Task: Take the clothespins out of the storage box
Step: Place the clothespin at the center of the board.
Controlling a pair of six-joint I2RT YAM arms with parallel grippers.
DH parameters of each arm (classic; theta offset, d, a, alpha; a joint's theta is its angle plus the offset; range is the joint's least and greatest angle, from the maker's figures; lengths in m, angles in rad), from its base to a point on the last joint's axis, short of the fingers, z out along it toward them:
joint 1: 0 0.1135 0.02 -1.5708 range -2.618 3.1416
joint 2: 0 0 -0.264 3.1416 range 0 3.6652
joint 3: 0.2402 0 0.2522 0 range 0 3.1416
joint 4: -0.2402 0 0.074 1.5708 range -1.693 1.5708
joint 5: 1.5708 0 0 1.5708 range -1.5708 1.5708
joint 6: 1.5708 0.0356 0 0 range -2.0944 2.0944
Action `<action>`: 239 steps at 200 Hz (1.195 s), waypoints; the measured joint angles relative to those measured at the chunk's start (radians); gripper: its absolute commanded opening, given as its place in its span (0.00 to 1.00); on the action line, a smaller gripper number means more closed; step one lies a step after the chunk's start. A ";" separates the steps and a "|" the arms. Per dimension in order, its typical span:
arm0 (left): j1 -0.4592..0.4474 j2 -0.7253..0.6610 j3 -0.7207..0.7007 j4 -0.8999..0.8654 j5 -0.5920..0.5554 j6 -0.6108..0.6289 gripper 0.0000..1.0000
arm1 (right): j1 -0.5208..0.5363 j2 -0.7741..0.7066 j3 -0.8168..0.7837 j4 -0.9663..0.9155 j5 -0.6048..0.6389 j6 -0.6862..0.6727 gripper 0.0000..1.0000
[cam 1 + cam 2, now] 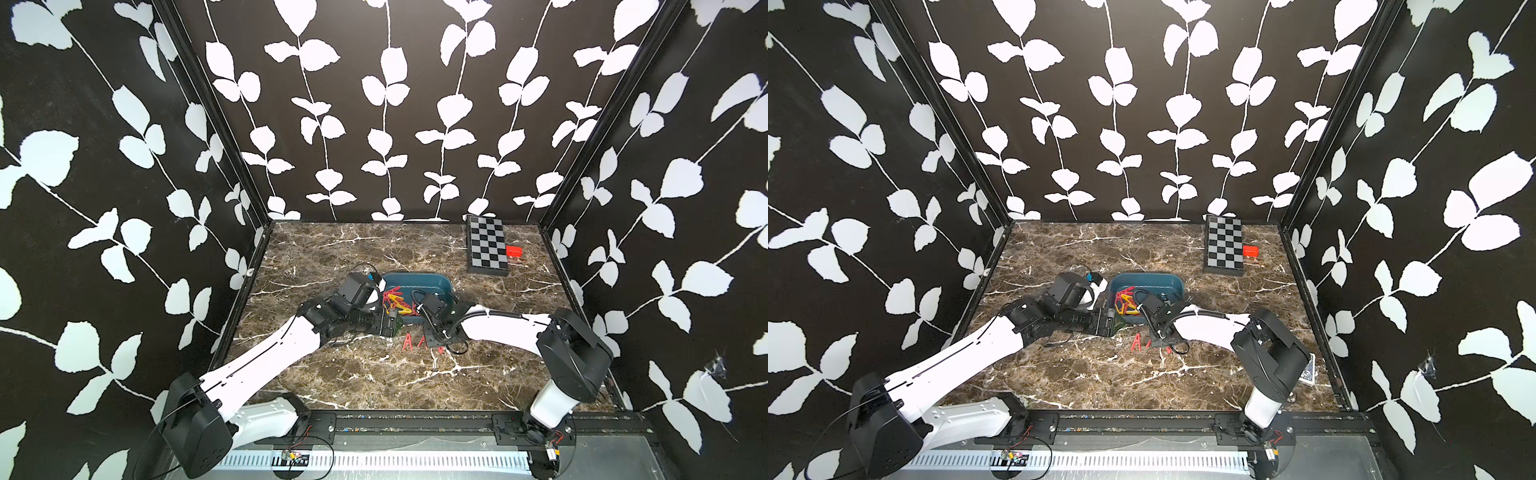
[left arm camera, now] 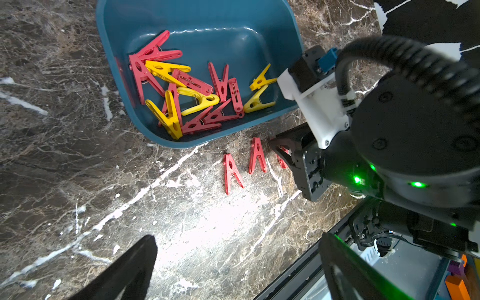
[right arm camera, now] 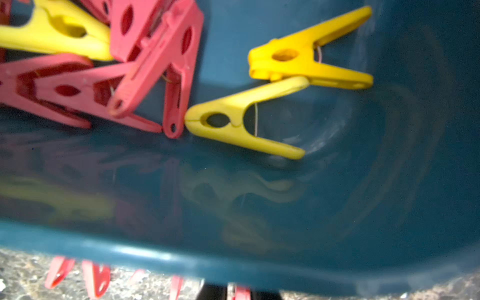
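— Red clothespin [image 2: 283,159] lies on the bench [image 2: 181,220] at the right gripper [image 2: 281,150]; clamped or loose, I can't tell.
— The left gripper [image 2: 239,237]?
— Spread wide, empty, above the bench.
— The arms?
— Both stretch low to the storage box [image 2: 109,65], which holds heaped red and yellow clothespins [image 2: 192,98]. Three red clothespins [image 2: 232,171] lie just outside its near wall.

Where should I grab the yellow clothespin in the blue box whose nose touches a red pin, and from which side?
I'd come straight down on the yellow clothespin and pinch across its body at the round hole. It lies flat on the storage box floor, its legs splay apart, and the red pin crowds its nose.
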 measured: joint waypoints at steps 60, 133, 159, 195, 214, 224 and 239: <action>0.000 0.021 0.003 0.000 -0.016 -0.003 0.99 | 0.000 -0.079 0.003 -0.018 0.002 -0.008 0.42; 0.000 0.134 0.098 -0.001 -0.083 0.037 0.84 | -0.002 -0.323 0.005 -0.007 0.020 -0.030 0.94; 0.000 0.206 0.166 -0.002 -0.115 0.079 0.74 | -0.009 -0.381 0.001 0.008 0.031 -0.037 0.99; 0.002 0.328 0.245 0.000 -0.157 0.139 0.68 | -0.024 -0.471 -0.040 0.045 0.034 -0.040 0.99; 0.008 0.405 0.294 0.000 -0.174 0.177 0.64 | -0.032 -0.518 -0.074 0.068 0.034 -0.042 0.99; 0.011 0.449 0.323 0.000 -0.183 0.200 0.61 | -0.034 -0.538 -0.090 0.080 0.035 -0.042 0.99; 0.015 0.508 0.364 0.000 -0.197 0.232 0.60 | -0.036 -0.565 -0.111 0.097 0.035 -0.042 0.99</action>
